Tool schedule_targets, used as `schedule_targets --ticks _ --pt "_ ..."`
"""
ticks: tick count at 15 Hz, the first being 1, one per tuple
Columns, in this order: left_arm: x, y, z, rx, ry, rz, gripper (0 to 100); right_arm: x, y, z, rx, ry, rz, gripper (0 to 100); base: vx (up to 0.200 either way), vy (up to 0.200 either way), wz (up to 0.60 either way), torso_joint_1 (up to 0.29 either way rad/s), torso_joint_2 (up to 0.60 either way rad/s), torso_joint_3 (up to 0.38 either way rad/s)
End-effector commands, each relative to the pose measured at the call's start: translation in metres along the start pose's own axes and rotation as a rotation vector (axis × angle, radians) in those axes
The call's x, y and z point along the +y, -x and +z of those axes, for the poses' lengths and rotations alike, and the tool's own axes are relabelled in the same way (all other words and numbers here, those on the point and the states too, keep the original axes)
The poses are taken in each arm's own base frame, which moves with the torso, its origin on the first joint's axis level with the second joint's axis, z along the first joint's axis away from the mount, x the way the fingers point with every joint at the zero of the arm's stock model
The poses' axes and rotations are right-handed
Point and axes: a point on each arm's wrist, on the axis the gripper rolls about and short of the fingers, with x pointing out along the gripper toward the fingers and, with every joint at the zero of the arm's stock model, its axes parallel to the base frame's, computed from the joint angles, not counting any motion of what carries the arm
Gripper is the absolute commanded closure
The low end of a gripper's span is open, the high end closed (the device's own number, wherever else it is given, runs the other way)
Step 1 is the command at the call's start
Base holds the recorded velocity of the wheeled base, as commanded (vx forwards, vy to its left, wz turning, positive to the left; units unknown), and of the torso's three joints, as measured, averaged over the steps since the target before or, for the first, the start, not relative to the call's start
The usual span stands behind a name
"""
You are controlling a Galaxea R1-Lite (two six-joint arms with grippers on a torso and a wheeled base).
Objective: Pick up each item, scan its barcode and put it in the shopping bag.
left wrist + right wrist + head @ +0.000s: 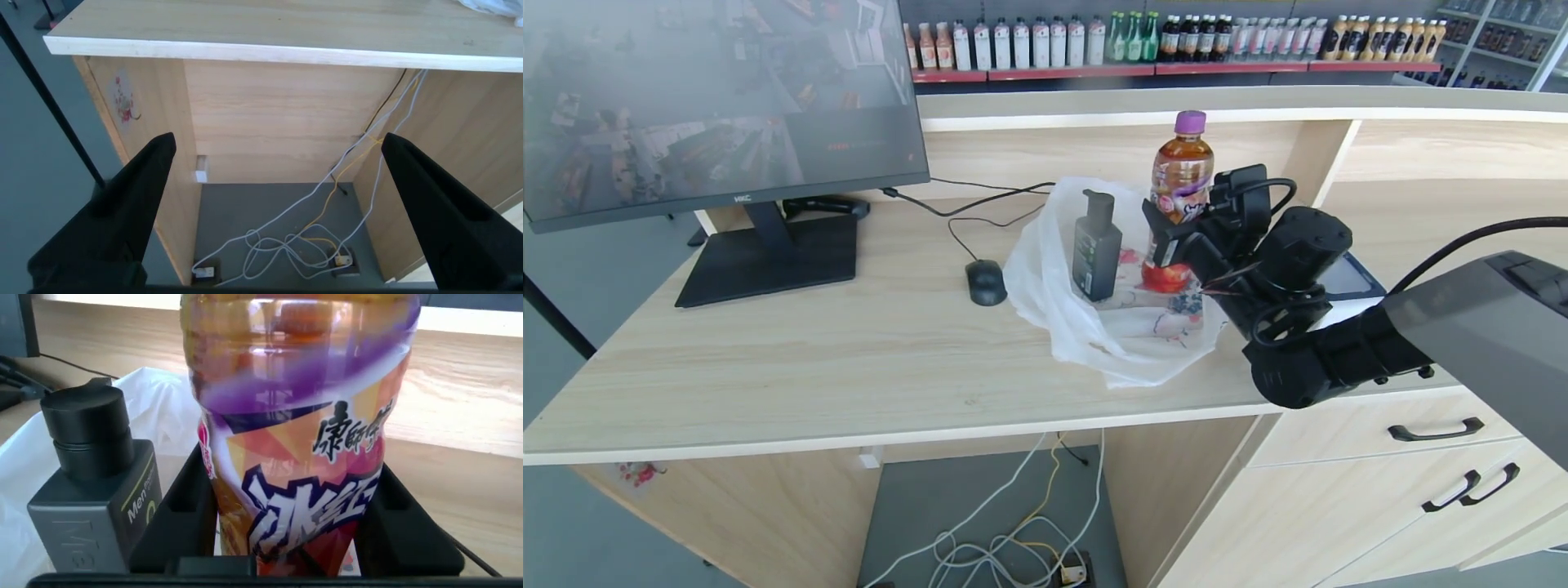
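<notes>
While the right tool (1168, 245) pinches the tea bottle (1183, 175) low on its label, that bottle is held upright just above the bottom of the open white shopping bag (1045, 278) on the tabletop (809, 359), just beside a dark pump bottle (1096, 249). Looks like the bagging step. Next call: lower it, release gently and back away without tipping it. The left tool (278, 212) hangs spread in front of the tabletop's edge.

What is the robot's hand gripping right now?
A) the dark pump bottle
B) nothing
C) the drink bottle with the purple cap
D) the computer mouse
C: the right hand is clamped on both sides of the drink bottle, while the dark bottle stands free beside it.
</notes>
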Motion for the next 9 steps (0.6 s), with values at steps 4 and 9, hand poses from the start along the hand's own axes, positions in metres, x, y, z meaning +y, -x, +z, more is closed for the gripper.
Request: schedule_targets --ticks 4,9 --pt "0.000 0.000 0.000 -0.001 0.000 0.001 0 0.003 -0.002 -0.019 0.030 0.000 0.004 100 0.000 0.000 0.00 0.000 0.00 0.000" --pt "0.000 0.000 0.000 -0.001 0.000 0.001 0 0.004 -0.001 -0.028 0.046 0.001 0.006 100 0.000 0.000 0.00 0.000 0.00 0.000"
